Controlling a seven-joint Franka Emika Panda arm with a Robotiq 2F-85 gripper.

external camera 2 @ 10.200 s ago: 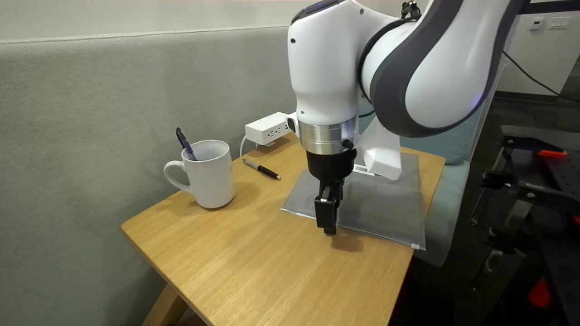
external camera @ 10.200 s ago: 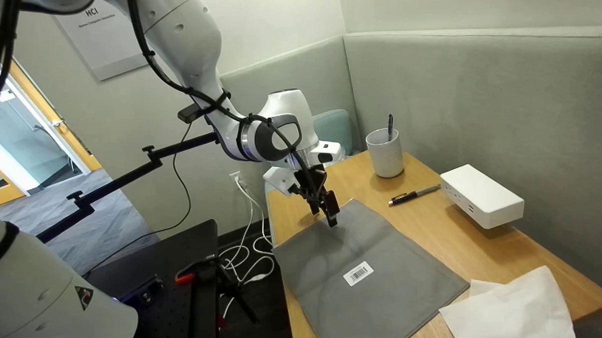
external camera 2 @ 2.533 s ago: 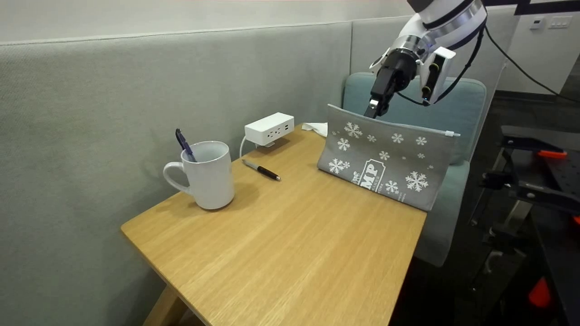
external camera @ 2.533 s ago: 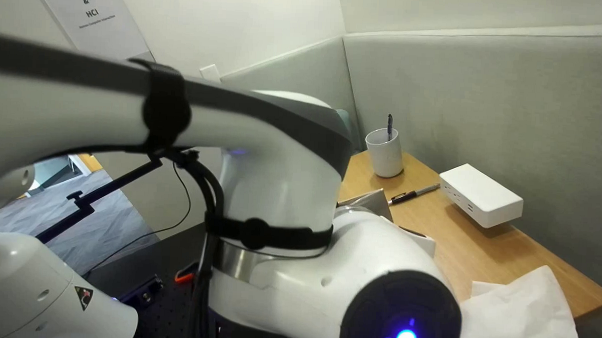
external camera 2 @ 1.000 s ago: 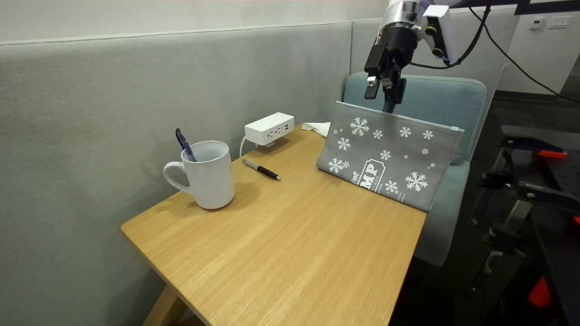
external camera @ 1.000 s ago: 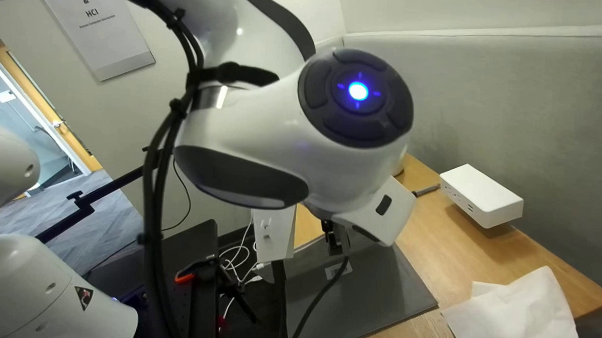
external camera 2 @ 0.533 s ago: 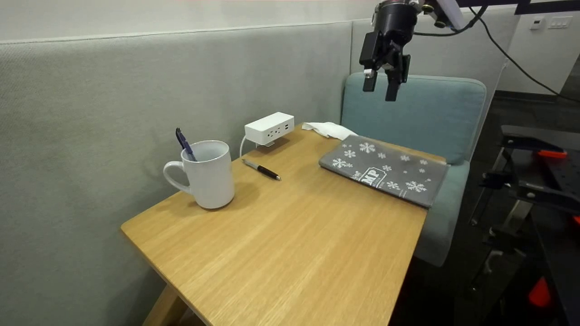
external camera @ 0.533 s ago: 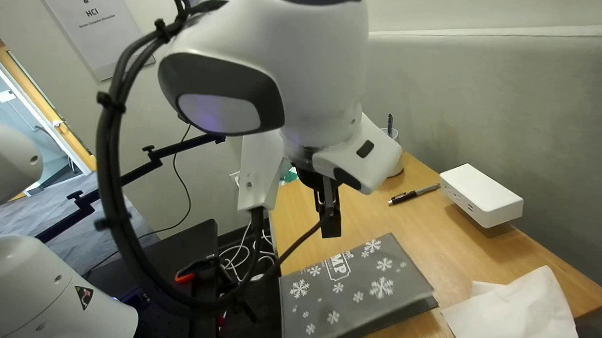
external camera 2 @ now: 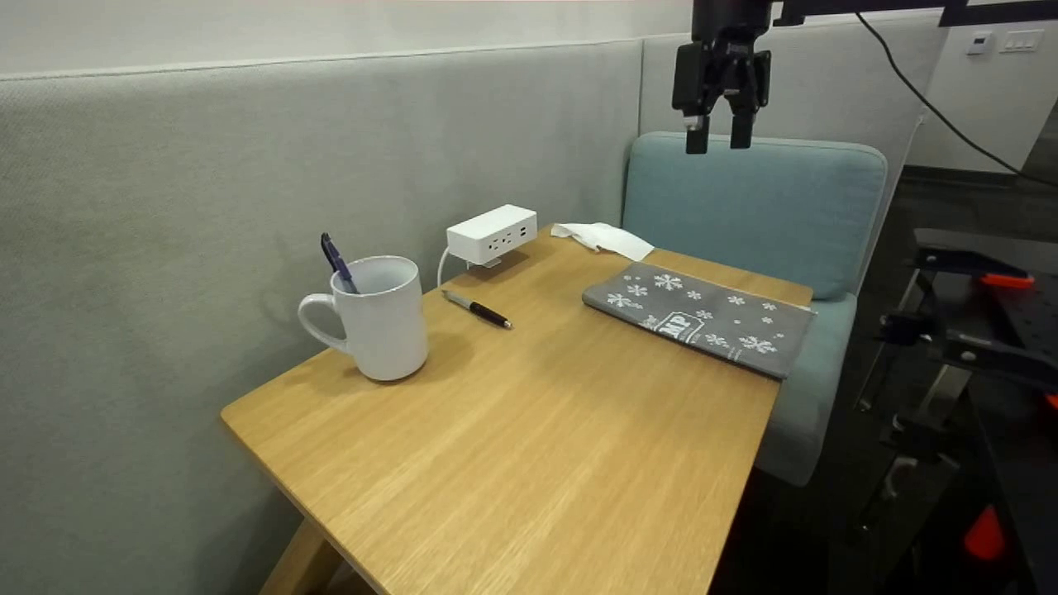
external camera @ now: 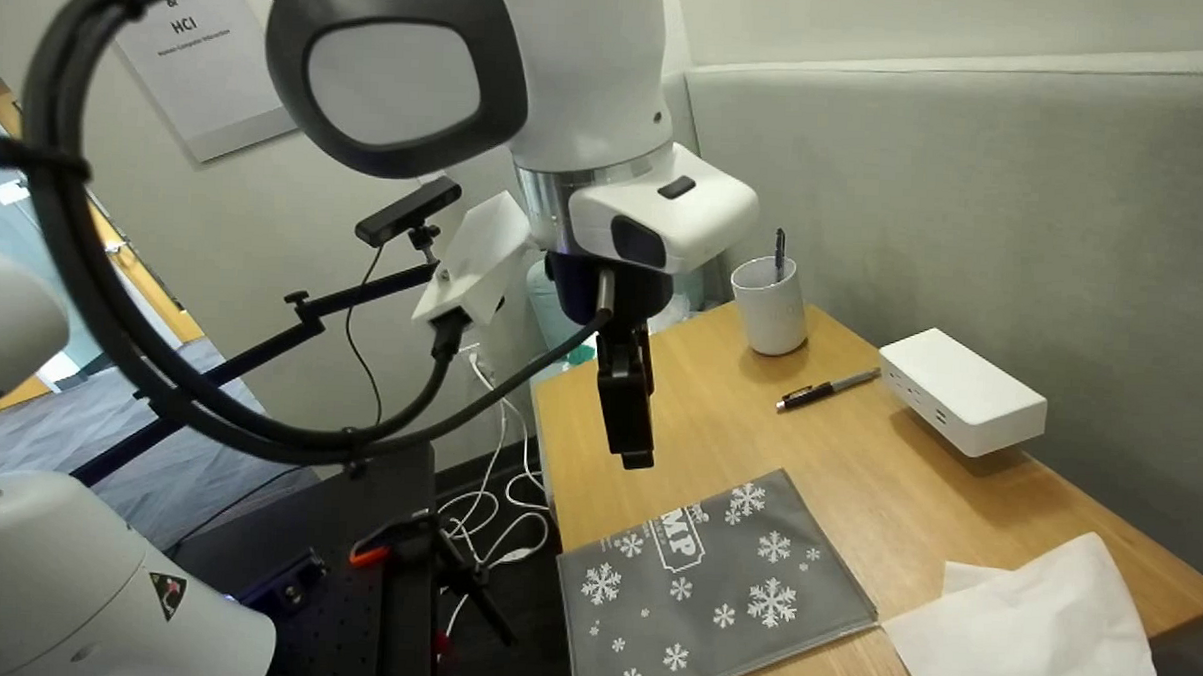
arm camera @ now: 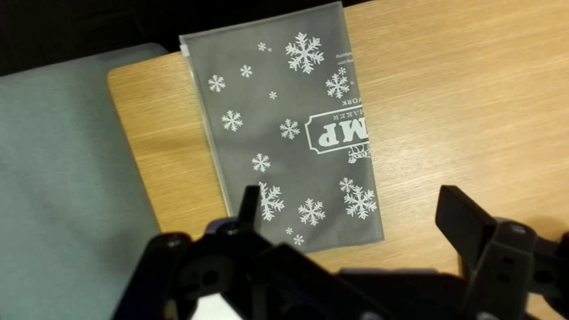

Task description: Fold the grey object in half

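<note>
Rising clear, the arm [external camera: 591,67] has drawn up from the table [external camera 2: 496,463]. At the end by the seat [external camera 2: 752,215], the bag [arm camera: 275,138] lies flat on the wood: its upper half, on edge a second ago, has dropped over the lower. That, I judge, all but finishes the fold; the logo [arm camera: 338,133] runs off at the crease and the layers look nearly even. The gripper [external camera 2: 719,139] hangs above, spread wide, nothing between its tips.

The table is pale wood, straight-grained, with rounded corners; the seat is soft teal cloth. The bag is a smooth grey rectangle printed with white snowflakes, probably plastic film, which may spring up a little at the crease. Just beside it, perhaps touching, the paper [external camera: 1036,633] is thin, white and rumpled. Then come the box [external camera: 963,391], a plain white block; the mug [external camera 2: 382,318], glazed, with a looped handle; the pen [external camera 2: 477,309], slim, black and silver; and the slider [arm camera: 185,50], a pale nub on the bag's zip edge.
</note>
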